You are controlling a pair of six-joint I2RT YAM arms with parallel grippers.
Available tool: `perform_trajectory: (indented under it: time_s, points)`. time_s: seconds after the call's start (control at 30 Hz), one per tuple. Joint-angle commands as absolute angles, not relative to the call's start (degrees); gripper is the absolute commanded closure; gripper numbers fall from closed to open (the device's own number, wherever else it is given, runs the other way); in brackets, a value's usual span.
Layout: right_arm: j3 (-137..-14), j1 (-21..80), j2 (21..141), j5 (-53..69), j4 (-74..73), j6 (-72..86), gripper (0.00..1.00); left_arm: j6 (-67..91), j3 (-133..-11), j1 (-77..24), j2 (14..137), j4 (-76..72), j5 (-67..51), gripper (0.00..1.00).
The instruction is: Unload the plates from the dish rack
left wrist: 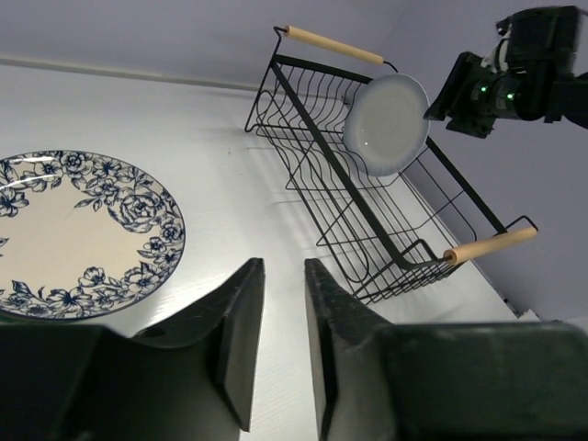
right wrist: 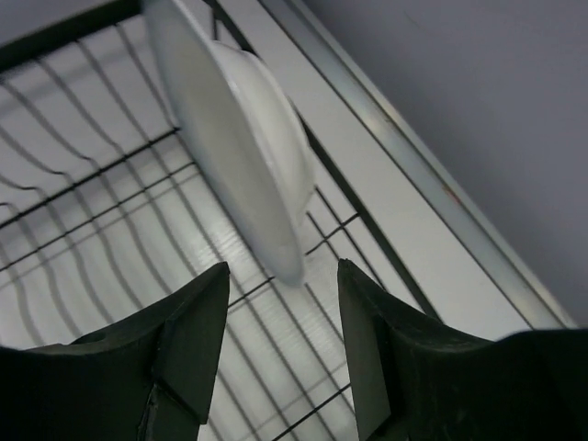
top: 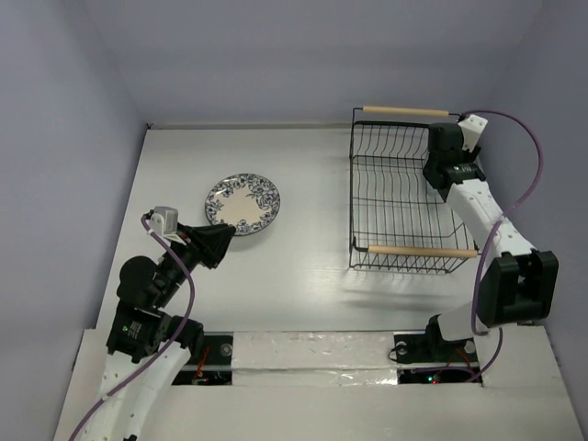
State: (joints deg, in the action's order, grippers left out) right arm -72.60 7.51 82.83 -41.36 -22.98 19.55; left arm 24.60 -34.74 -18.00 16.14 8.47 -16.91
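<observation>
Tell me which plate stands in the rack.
The plain white plate, upright by the right tool; the blue-patterned plate lies flat on the table.

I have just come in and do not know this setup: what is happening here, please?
Two robot arms are unloading plates from a dish rack. The blue-patterned plate already lies on the table, with the left arm beside it, its jaws narrowly open and empty. The right arm reaches over the rack. Its open jaws are at the rim of a plain white plate standing inside, not yet gripping it.
</observation>
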Motion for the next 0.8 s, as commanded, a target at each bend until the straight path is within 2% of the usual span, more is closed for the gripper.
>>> perform_trajectory:
  time_s: [0.0, 0.27, 0.4, 0.63, 0.77]
  points:
    - [-76.10, 4.83, 85.85, -40.96, -24.34, 16.79, 0.44, 24.70, -35.33, -19.33, 15.21, 6.33, -16.44, 0.77]
    - [-80.07, 2.55, 93.41, -40.26, -23.56, 15.12, 0.43, 24.61, -35.60, -20.48, 14.59, 6.85, -15.47, 0.72]
    - [-81.21, 2.55, 95.97, -40.43, -21.45, 14.15, 0.47, 24.70, -35.59, -21.01, 14.59, 6.77, -15.38, 0.72]
    - [-81.21, 2.55, 97.91, -44.12, -21.36, 13.71, 0.62, 24.61, -35.60, -21.01, 14.68, 6.77, -15.47, 0.72]
    - [-80.42, 2.55, 95.37, -44.73, -21.09, 13.19, 0.80, 24.61, -35.60, -21.01, 14.77, 6.68, -15.56, 0.72]
